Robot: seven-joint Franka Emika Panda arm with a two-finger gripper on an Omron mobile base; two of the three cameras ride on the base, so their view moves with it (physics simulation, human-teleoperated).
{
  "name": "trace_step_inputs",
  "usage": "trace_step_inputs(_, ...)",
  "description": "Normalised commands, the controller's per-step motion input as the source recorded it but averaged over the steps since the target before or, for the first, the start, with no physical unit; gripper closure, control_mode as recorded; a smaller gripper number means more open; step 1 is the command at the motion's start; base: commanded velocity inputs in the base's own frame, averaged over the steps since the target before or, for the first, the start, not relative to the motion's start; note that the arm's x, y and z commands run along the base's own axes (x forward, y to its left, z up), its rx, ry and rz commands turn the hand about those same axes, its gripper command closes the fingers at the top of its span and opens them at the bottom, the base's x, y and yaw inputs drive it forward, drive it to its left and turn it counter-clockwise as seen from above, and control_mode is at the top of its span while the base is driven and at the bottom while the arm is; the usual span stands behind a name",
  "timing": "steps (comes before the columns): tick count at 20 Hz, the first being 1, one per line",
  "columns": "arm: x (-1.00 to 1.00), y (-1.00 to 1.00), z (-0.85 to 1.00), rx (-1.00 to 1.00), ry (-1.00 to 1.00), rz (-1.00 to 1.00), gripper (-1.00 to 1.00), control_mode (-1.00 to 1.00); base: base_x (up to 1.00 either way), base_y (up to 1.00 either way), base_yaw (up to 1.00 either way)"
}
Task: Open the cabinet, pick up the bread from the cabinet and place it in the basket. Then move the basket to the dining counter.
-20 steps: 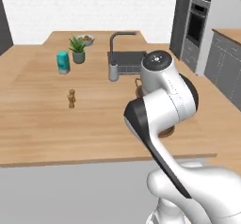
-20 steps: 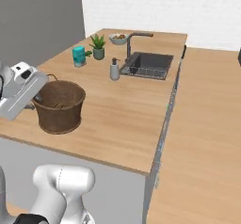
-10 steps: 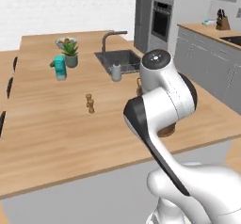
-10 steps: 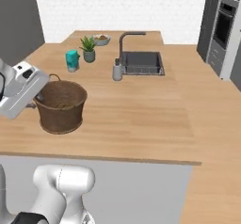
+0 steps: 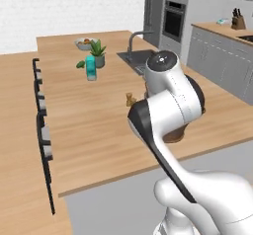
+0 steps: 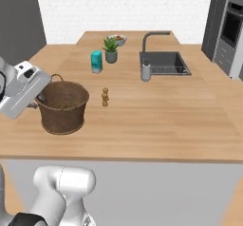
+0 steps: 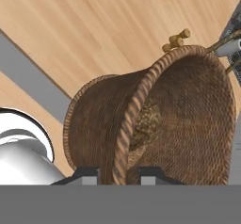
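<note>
From the left base view, the arm's white body covers most of the basket (image 5: 174, 135); only a brown sliver of it shows below the elbow, held above the dining counter (image 5: 94, 115). A small wooden figure (image 5: 130, 99) stands just beside the arm, partly cut by it. Farther back are a teal cup (image 5: 90, 67), a potted plant (image 5: 98, 53), a bowl (image 5: 84, 43) and the sink (image 5: 140, 58), whose basin is partly hidden by the arm.

In the right base view the basket (image 6: 62, 106) shows whole near the counter's (image 6: 156, 120) front edge. The hand reaches its rim from the left, and the fingertips show there.

The hand view shows the gripper (image 7: 118, 173) clamped on the basket's (image 7: 155, 124) braided rim, one finger (image 7: 87, 175) outside, the other inside. The bread (image 7: 147, 122) lies within the basket, dim against the weave.
</note>
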Motion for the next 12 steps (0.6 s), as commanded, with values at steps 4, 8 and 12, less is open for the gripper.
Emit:
trace_step_inputs(4,0.0,0.0,0.0,0.0,0.0,0.0,1.0,1.0,0.0,0.23,0.19)
trace_step_inputs(8,0.2,0.09,-0.15,0.05,0.0,0.11,1.0,-1.0,0.01,0.05,0.13)
trace_step_inputs(12,0.93,0.31,-0.29,0.11,-0.02,0.27,1.0,-1.0,0.0,0.0,0.0)
